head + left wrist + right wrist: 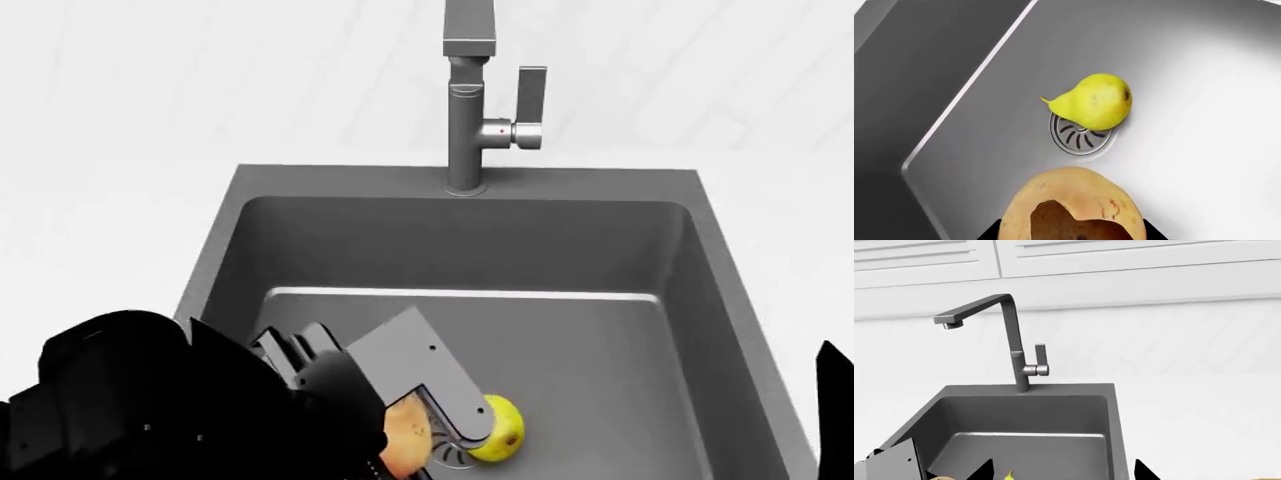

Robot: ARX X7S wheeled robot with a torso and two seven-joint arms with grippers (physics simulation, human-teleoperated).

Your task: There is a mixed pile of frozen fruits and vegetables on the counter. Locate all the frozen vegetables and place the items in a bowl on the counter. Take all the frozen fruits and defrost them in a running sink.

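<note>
Yellow pear (1095, 101); speckled yellow-orange fruit (1074, 205); dark grey sink (334, 250); red-dotted grey faucet (478, 100)

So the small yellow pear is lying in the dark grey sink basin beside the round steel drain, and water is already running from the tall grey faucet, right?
Not quite. The small yellow pear does lie by the round steel drain in the dark grey sink basin, but the right wrist view shows no water leaving the tall grey faucet.

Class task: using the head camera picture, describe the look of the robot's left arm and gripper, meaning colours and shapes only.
The left arm is bulky, glossy black and rounded, with ribbed black segments toward the wrist. The left gripper carries a flat, angular grey plate with small dark screw dots. No cables or markings show.
</note>
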